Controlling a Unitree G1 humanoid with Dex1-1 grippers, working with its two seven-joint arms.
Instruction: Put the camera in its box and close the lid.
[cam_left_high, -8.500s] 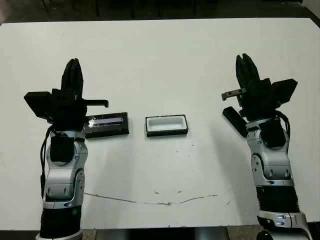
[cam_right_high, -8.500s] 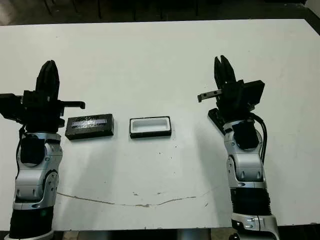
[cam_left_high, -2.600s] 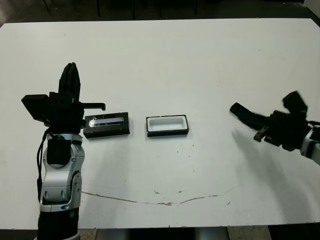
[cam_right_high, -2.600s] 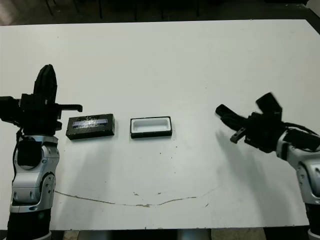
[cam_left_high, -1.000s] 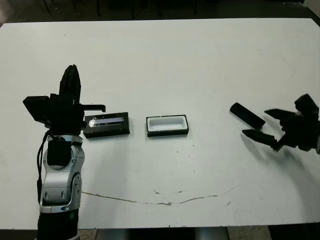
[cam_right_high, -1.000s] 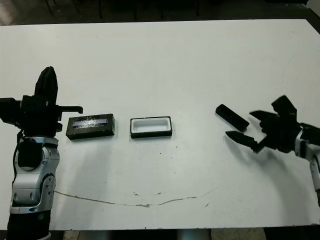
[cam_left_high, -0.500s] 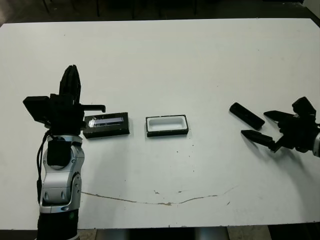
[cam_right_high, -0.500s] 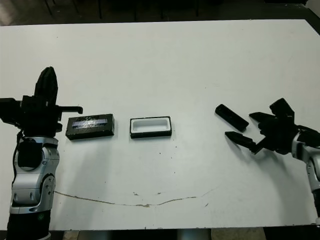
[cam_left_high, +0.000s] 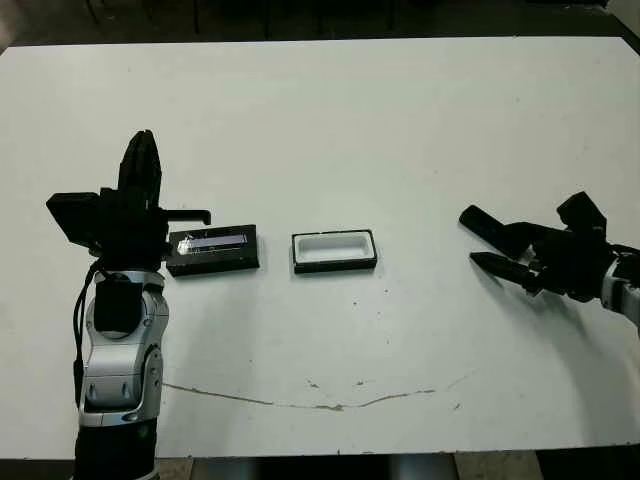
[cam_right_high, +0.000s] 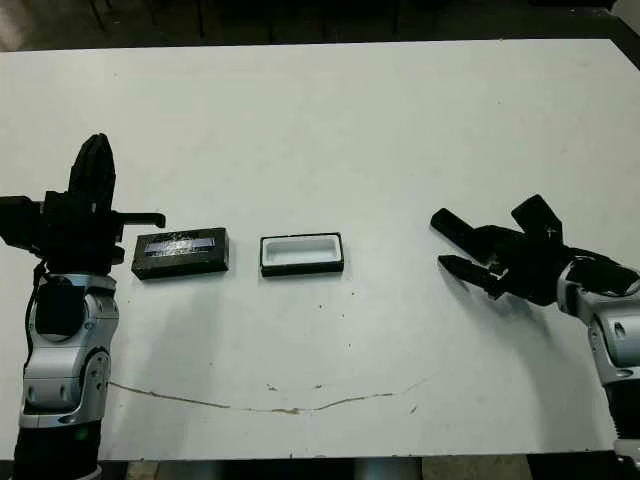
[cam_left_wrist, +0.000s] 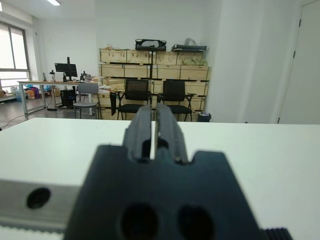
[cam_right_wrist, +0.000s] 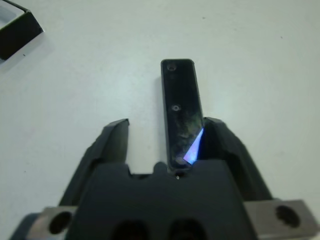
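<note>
The camera, a slim black bar with a bluish glint at its near end, lies flat on the table's right side. My right gripper is open and low over the table. It straddles the camera, which lies close against one finger. The white-lined box stands open at the table's middle. To its left lies the black lid with its silvery strip up. Just left of the lid, my left gripper points upward, shut on nothing.
The white table has a thin brown crack line near its front edge. A corner of the box shows in the right wrist view. Chairs and shelves stand far beyond the table in the left wrist view.
My right gripper has slid left toward the camera, so its open fingers now lie on either side of it. The left arm, lid and box have not moved.
</note>
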